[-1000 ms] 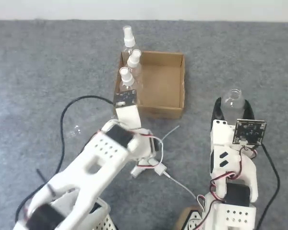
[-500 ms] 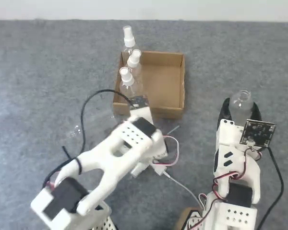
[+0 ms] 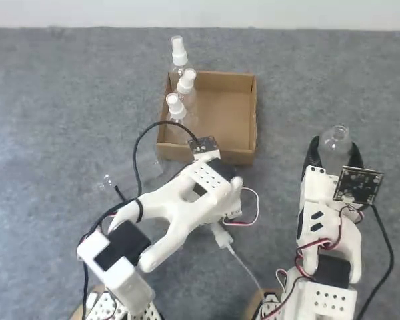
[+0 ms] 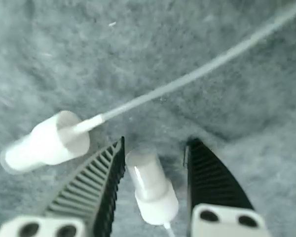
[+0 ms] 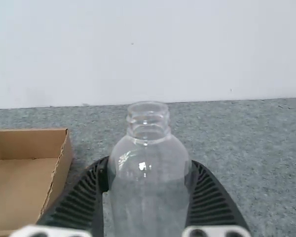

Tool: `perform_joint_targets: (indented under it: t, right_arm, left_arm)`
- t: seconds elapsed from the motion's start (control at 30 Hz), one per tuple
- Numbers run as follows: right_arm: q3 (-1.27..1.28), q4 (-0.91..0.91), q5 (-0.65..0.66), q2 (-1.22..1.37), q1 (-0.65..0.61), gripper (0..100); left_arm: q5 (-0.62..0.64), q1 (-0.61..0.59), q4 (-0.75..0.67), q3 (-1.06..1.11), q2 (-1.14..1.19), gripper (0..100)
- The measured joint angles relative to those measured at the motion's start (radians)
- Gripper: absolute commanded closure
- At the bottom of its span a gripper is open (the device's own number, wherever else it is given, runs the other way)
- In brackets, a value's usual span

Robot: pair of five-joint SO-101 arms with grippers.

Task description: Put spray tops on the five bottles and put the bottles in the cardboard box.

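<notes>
Currently my left gripper (image 4: 156,145) sits open astride a spray top (image 4: 152,190); right gripper (image 5: 149,168) clamps an uncapped bottle (image 5: 148,128) upright.

Two white arms, black joints.
Left arm (image 3: 180,207) and right arm (image 3: 323,223): perforated white shells, black servos, red-and-white wires, black cable, dark wrist camera boards; left gripper (image 4: 154,148) has ribbed black fingers (image 4: 101,187).
</notes>
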Motion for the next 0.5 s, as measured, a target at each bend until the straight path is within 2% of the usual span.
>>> perform_joint_targets:
  t: [0.37,0.5]
  right_arm:
    - [0.000,0.000,0.000,0.000,0.000,93.6]
    - [0.000,0.000,0.000,0.000,0.000,93.6]
  left_arm:
    - [0.035,0.002,0.015,-0.038,0.031,81]
    - [0.035,0.002,0.071,-0.077,0.046,81]
